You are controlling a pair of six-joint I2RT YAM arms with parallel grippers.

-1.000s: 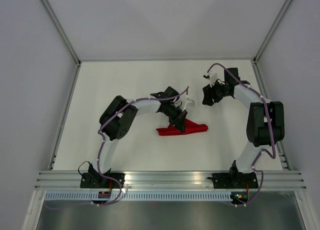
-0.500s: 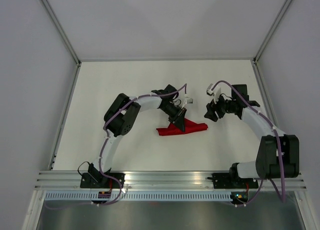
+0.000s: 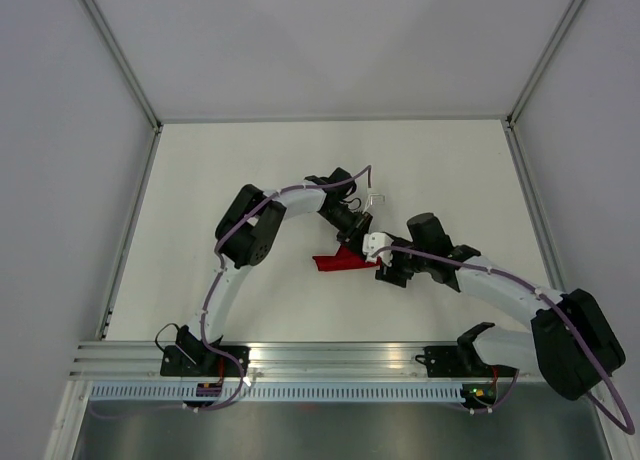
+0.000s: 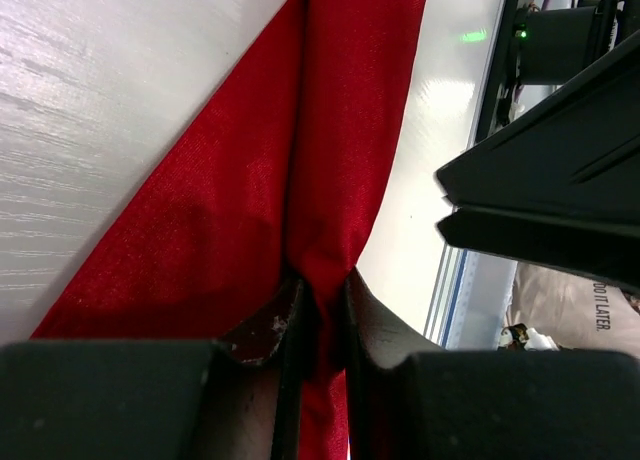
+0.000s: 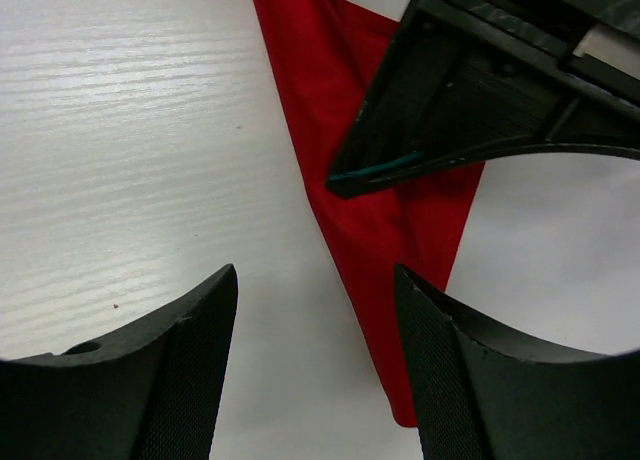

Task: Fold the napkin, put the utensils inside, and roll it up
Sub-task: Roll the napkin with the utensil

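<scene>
While pinching a raised fold of the red napkin [image 3: 333,263] (a bunched strip on the white table [image 3: 440,170]) with the left gripper [image 4: 318,315], holds the right gripper [image 5: 315,280] spread wide over the strip's 3 o'clock end.

The right gripper [image 5: 315,280] hung over the white table [image 5: 130,130] with its two dark textured fingers [image 5: 180,380] spread wide and nothing between them but bare tabletop and the edge of the cloth. The red napkin [image 5: 375,240] lay as a narrow folded band, tapering to a point close beside one finger. The left gripper's black finger [image 5: 450,100] lay across the band's wider part.
</scene>
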